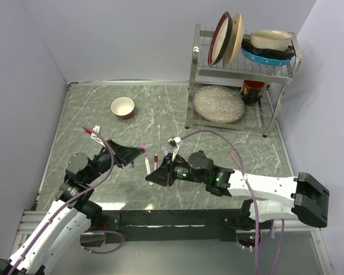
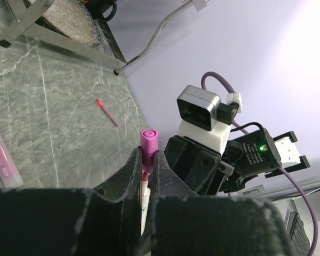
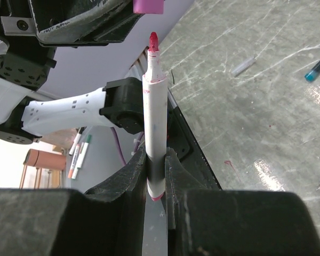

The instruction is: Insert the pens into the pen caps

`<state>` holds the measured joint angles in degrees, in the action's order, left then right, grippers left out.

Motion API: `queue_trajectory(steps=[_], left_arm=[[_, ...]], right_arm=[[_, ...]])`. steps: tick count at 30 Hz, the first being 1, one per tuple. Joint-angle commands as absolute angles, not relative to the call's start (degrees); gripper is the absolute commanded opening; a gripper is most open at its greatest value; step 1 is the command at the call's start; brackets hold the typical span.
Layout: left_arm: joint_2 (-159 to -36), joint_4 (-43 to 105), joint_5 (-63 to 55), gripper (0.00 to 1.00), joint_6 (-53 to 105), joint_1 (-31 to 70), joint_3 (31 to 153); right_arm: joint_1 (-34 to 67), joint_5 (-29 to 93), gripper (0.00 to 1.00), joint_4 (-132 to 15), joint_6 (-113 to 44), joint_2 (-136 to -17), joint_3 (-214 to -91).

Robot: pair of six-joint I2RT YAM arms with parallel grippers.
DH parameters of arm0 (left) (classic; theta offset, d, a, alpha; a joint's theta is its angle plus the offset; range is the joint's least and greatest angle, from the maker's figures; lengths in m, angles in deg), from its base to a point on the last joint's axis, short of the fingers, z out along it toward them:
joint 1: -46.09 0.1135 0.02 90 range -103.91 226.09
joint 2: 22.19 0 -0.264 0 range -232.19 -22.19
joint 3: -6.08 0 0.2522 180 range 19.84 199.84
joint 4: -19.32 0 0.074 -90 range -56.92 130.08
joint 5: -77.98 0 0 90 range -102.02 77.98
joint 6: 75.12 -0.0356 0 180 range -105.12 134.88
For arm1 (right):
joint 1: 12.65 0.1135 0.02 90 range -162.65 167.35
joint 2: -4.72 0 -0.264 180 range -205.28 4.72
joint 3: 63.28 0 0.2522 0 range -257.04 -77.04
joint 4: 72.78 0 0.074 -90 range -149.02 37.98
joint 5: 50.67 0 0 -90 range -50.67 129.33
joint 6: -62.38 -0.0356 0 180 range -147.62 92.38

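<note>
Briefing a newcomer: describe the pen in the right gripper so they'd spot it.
From the dish rack at back right, come down to the right gripper at mid-table. It clamps the pen: white barrel, bare red tip, unlike the pens lying flat.

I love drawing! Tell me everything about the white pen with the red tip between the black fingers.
The slim white plastic pen with the red felt tip is uncapped, its round barrel smudged pink below the pointed tip. In the right wrist view it stands upright, clamped low down by the right gripper, a black finger on each side. Nothing else touches it. Its tip points at the lilac-pink cap just above, not yet inside.
</note>
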<state>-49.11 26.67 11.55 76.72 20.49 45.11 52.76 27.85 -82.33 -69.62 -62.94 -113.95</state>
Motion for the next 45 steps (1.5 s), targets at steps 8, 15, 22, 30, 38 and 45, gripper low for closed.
queue_trajectory(steps=[8,15,22,30,38,45], left_arm=[[-48.7,24.6,14.7,0.01,74.6,20.3,45.1],[-47.6,26.7,17.1,0.01,73.3,20.2,45.1],[-45.1,32.9,16.5,0.01,70.0,20.2,45.6],[-44.8,34.5,16.6,0.01,69.5,20.2,45.4],[-43.3,38.3,10.0,0.01,68.0,20.2,45.3],[-43.4,34.6,13.3,0.01,71.3,20.2,43.7]], right_arm=[[53.2,28.1,0.0,-84.4,-69.5,-63.7,-118.6],[53.2,29.7,0.0,-83.3,-70.0,-63.5,-119.6],[53.2,34.3,0.0,-79.4,-69.0,-62.0,-120.7],[53.2,34.5,0.0,-77.9,-68.0,-63.3,-123.4],[53.1,33.0,0.0,-78.0,-68.5,-63.5,-124.3],[53.1,33.6,0.0,-78.1,-68.9,-65.5,-125.3]])
